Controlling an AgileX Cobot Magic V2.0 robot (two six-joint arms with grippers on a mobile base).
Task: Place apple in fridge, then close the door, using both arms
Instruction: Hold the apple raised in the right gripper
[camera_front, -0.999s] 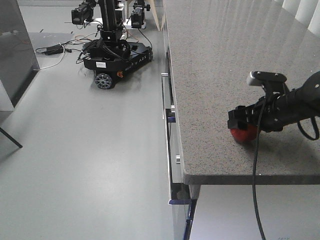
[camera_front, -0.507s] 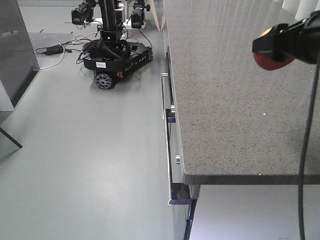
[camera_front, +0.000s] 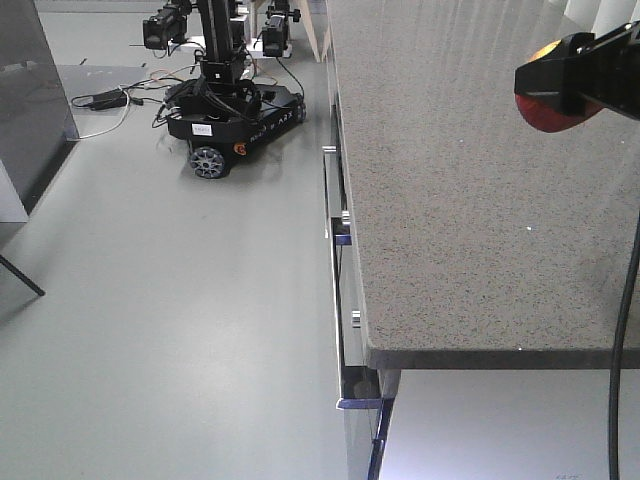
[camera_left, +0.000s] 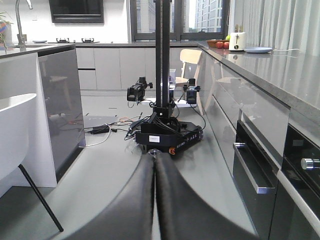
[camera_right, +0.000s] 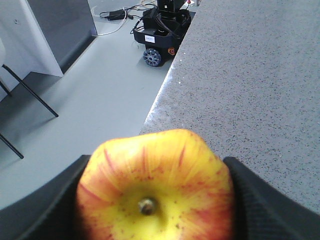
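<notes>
Front view: right gripper (camera_front: 572, 72) clamped on the apple (camera_front: 545, 110), red underside showing below the black fingers. Both held in the air above the counter (camera_front: 450, 220), over its right part, not touching the speckled grey top. A black cable (camera_front: 622, 330) hanging down past the counter's near edge. Off to the left of the counter, out on the floor, a second mobile robot (camera_front: 232, 105) amid loose wires.

Left wrist view: left gripper (camera_left: 154, 200) low in the foreground, to the left of the counter and out over the floor. Fingers pressed together along one seam, nothing between them. At the counter's far end, a bowl of fruit (camera_left: 222, 44) and a plate (camera_left: 257, 49). No apple from the task in sight here.

Right wrist view: apple filling the lower middle, stem end up, yellow patch around the stem, red streaks toward the rim. Black pads (camera_right: 262, 200) tight against both its sides. Counter top beneath and beyond, its edge running up toward the second mobile robot.
</notes>
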